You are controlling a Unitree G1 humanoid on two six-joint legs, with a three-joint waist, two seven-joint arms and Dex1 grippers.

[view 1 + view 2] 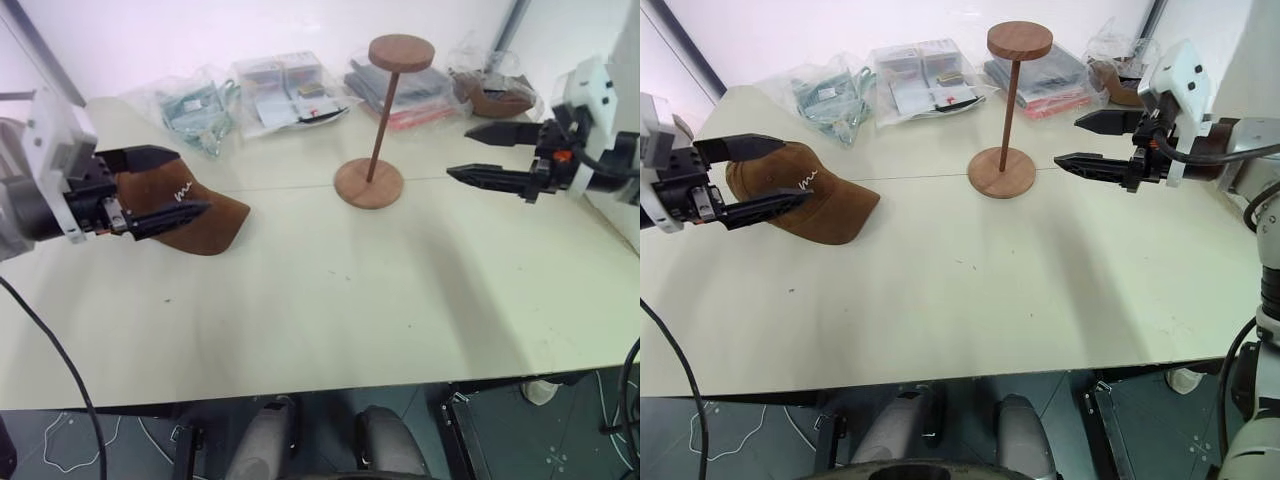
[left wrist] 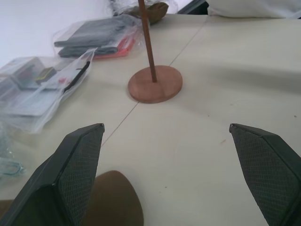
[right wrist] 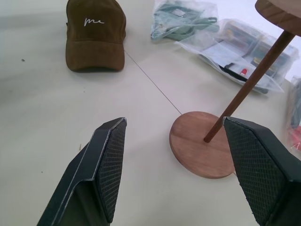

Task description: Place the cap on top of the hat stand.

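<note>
Left gripper (image 1: 770, 178) spread fully wide, fingers level, raised above the left part of the table (image 1: 970, 300) with nothing between them; hovering over the cap (image 1: 805, 195) without gripping it. Right gripper (image 1: 1090, 142) partly open and empty, raised at the right, fingers aimed toward the hat stand (image 1: 1010, 100) and apart from it.

Cap resting on the pale tabletop at the left, brim toward the table's middle, white script on the front visible. Hat stand upright near the table's middle: round base flat on the surface beside a thin seam line, thin rod, bare top disc. Cap and stand well apart.

Along the far edge, a row of clear plastic bags (image 1: 920, 75) with packaged goods, one at the far right (image 1: 495, 90) enclosing a brown item. White wall behind; dark floor with cables (image 1: 70, 450) below the near edge.
</note>
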